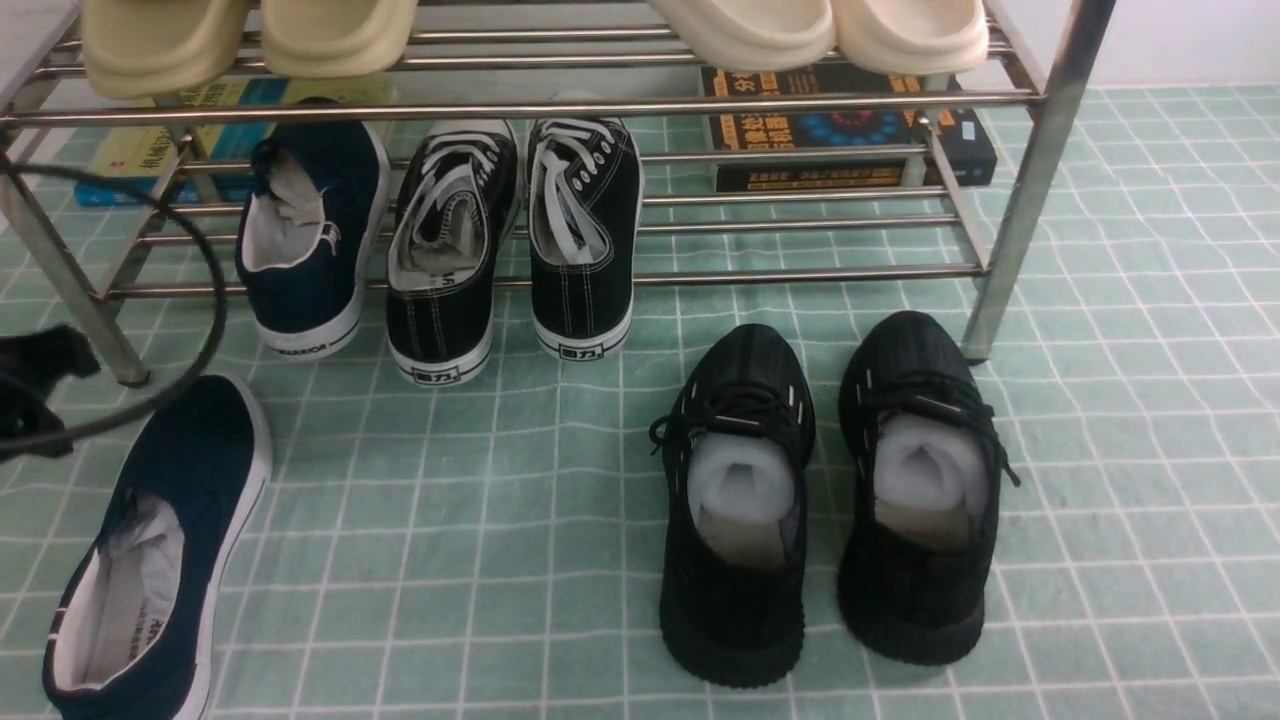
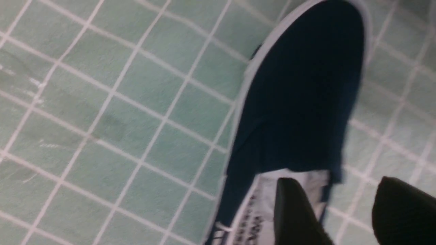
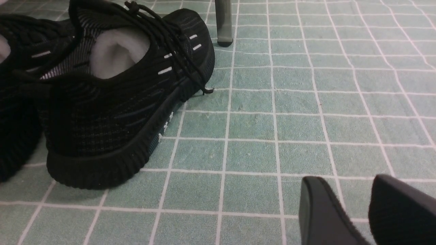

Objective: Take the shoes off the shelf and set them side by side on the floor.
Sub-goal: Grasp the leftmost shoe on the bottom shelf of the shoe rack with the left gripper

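Note:
One navy slip-on shoe [image 1: 310, 240] stands on the lower tier of the chrome shelf [image 1: 520, 108], its white "WARRIOR" heel hanging over the front bar. The other navy shoe [image 1: 160, 560] [image 2: 299, 102] lies on the pale green tiled floor [image 1: 500, 520] at the near left, toe pointing towards the shelf. My left gripper [image 2: 340, 207] is open just above this shoe: one finger [image 2: 293, 211] is over the pale grey lining, the other over the floor beside it. It holds nothing. My right gripper [image 3: 362, 207] hovers low over bare tiles, open and empty; the front view does not show it.
Two black canvas sneakers with white laces [image 1: 450, 250] share the lower tier. A pair of black knit sneakers [image 1: 735, 510] [image 3: 112, 102] sits on the floor at centre right. Beige slippers [image 1: 160, 40] fill the top tier, books [image 1: 850, 130] lie behind, and a black cable [image 1: 205, 330] loops at left.

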